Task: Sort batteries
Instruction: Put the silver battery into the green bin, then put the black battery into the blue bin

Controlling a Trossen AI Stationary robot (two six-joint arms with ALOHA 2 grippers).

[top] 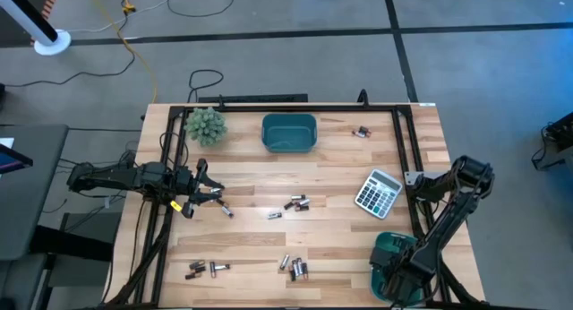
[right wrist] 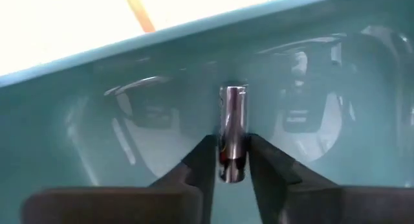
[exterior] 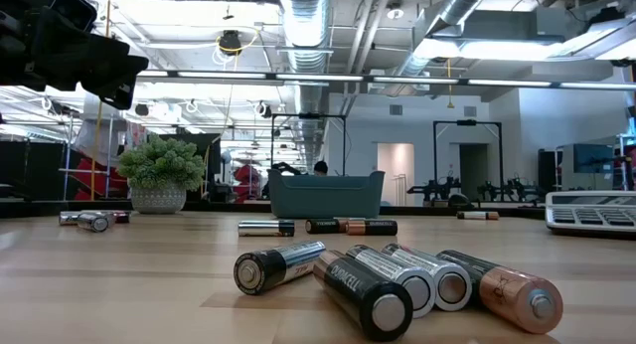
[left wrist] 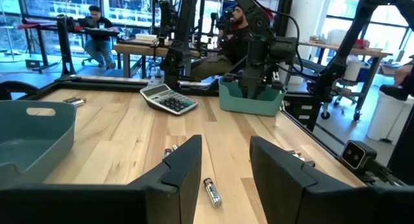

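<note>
Batteries lie scattered on the wooden table: a cluster (top: pixel 297 202) at mid-table, groups (top: pixel 206 270) (top: pixel 294 267) near the front edge, a pair (top: pixel 361 131) at the far right. In the low view several batteries (exterior: pixel 388 284) lie side by side. My right gripper (right wrist: pixel 233 166) points down into the teal bin (top: pixel 390 249) at the near right, opening around a silvery battery (right wrist: pixel 233 120). My left gripper (left wrist: pixel 226 172) hovers level at the table's left (top: pixel 213 195), open, with batteries on the wood below it. My right gripper has the silvery battery near one end (right wrist: pixel 233 169) between its two fingertips (right wrist: pixel 204 162), coming from above and pointing down. The fingers lie across the battery, whose other end (right wrist: pixel 233 94) sticks out past them over the bin's floor. Whether it rests on the floor, I cannot tell.
A second teal bin (top: pixel 289 133) stands at the far middle, a small potted plant (top: pixel 206 124) at the far left, a grey-white calculator (top: pixel 378 192) to the right. A black frame (top: pixel 407 149) runs along the table's edges. People sit at desks (left wrist: pixel 97 30) beyond the table.
</note>
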